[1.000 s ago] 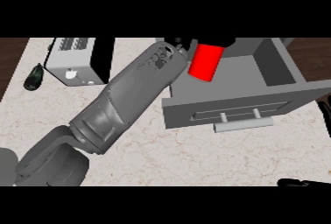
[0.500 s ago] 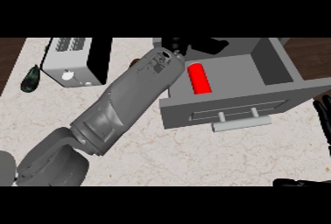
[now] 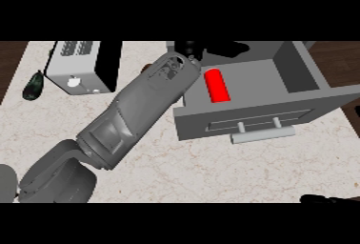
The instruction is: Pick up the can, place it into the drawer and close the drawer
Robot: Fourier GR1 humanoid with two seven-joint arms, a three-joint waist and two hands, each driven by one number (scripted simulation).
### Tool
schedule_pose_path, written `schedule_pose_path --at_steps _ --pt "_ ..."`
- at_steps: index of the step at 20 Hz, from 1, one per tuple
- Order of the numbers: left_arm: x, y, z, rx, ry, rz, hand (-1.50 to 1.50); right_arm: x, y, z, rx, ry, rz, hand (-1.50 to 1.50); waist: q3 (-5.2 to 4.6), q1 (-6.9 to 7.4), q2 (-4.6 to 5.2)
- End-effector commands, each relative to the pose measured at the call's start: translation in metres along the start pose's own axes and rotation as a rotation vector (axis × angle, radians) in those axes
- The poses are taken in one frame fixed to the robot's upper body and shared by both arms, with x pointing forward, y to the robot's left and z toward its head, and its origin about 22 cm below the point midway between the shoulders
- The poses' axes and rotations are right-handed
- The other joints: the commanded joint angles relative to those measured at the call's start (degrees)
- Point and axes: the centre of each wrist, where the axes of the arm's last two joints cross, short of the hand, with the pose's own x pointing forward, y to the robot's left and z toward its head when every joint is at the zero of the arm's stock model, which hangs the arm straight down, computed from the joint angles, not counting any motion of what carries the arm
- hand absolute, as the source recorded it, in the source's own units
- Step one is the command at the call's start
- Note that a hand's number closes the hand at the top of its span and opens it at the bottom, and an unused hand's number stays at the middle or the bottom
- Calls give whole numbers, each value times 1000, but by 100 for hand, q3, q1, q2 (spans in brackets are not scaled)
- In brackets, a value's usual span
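The red can (image 3: 217, 86) lies on its side inside the open grey drawer (image 3: 295, 71), near its left wall. My left forearm stretches from the lower left up to the drawer's back left corner. My left hand (image 3: 226, 48) hovers over the drawer's back edge, fingers spread and off the can. The drawer front with its pale handle (image 3: 261, 135) faces me and stands pulled out. Only dark fingertips of my right hand (image 3: 325, 199) show at the lower right edge.
A white and black toaster-like box (image 3: 79, 67) stands at the back left of the marbled counter (image 3: 232, 171). A dark green object (image 3: 33, 87) lies left of it near the counter's edge. Dark wood shows beyond the counter's sides.
The can was in my left hand above the drawer; it now lies inside, released. The hand has drawn back toward the drawer's rear edge.
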Motion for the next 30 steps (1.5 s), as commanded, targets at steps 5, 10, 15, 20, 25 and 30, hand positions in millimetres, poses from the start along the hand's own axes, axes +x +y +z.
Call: schedule_pose_path --at_steps 5,10,15,20,25,30 --pt "6 -4 4 6 7 62 -150 13 2 -10 74 -111 223 -150 0 92 -13" --pt "9 -3 4 24 -3 128 -150 26 15 -12 109 -157 361 -150 -7 201 -36" --pt "23 -7 5 31 -37 131 -150 17 31 -32 134 -170 559 -150 -10 431 -71" --pt "14 -6 5 28 -16 128 -150 -5 43 -38 179 -156 746 -150 -7 558 -93" --pt "19 -5 4 27 -12 143 -150 -45 62 -43 248 -100 879 -150 -7 737 -130" --pt "41 10 -2 18 3 148 -150 -69 72 -62 214 -59 967 -150 -9 866 -199"
